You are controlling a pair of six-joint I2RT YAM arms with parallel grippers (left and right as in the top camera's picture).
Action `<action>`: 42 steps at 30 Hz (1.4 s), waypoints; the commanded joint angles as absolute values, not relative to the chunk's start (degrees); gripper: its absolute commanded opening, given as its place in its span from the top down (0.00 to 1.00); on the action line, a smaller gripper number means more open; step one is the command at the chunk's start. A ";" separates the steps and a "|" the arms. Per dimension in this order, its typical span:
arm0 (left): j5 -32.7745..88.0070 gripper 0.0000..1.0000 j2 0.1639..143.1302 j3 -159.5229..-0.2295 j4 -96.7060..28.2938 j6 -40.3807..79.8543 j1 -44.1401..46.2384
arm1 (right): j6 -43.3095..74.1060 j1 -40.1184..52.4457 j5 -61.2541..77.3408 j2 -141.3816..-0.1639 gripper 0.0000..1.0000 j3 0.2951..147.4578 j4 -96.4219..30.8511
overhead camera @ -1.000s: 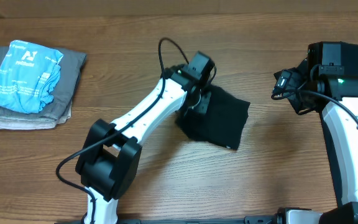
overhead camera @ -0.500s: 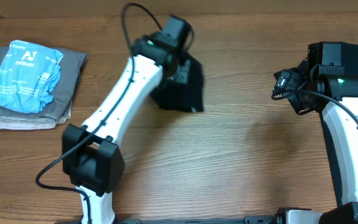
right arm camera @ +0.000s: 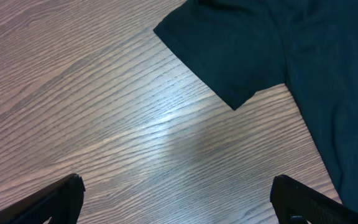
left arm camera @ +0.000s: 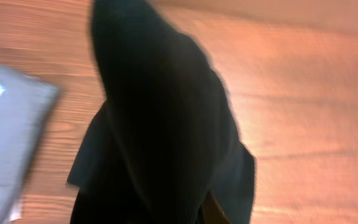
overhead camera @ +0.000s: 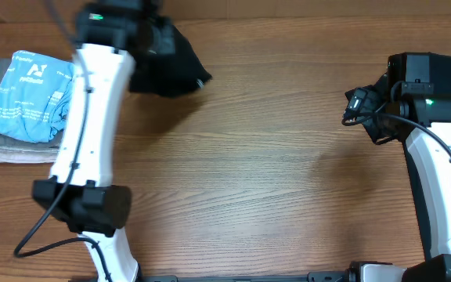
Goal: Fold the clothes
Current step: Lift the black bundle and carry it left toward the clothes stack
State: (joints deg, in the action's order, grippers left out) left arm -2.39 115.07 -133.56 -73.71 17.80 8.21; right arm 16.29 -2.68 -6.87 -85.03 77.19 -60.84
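The left fingers [overhead camera: 155, 39] are pressed together on a folded black T-shirt [overhead camera: 172, 70], pinching its upper edge. In the blurred left wrist view the dark cloth [left arm camera: 166, 124] hangs down and fills the middle of the frame, hiding the fingers. Seen from overhead, this bundle sits just beside the stack [overhead camera: 34, 110] of folded clothes, off its far right corner and not touching it. Whether its lower edge touches the bench [overhead camera: 249, 180] cannot be told. The stack is a light blue garment [overhead camera: 30, 90] with white print lying on a grey garment [overhead camera: 88, 102], and its grey corner shows at the left edge of the left wrist view [left arm camera: 11, 143]. The white left arm [overhead camera: 84, 141] crosses over the stack's right side on its way to the bundle. The right fingers [right arm camera: 61, 198] are spread wide with nothing between them, held above bare wood at the end of the bench well apart from the stack [overhead camera: 356, 106]. Just beyond them a second black T-shirt [right arm camera: 328, 74] lies flat on the bench, one short sleeve [right arm camera: 229, 50] reaching toward the gap between the fingers without touching them. The right arm [overhead camera: 437, 180] runs along the bench edge farthest from the stack.
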 commanded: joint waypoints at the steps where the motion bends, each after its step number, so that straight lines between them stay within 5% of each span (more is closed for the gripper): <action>1: -3.11 0.96 112.68 -139.65 -75.16 18.92 2.44 | 16.10 -2.87 -7.68 -84.66 0.00 77.65 -60.55; 17: 15.81 0.96 112.77 -141.16 -66.15 24.47 -23.44 | 16.12 -2.87 -7.68 -84.66 0.00 77.65 -60.55; 42: 5.96 0.96 121.03 -140.55 -61.47 16.27 -27.11 | 16.10 -2.87 -7.68 -84.66 0.00 77.65 -60.55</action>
State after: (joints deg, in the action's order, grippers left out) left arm 6.72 119.63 -139.33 -62.28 19.05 -26.41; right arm 16.27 -2.68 -6.90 -85.03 77.19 -60.84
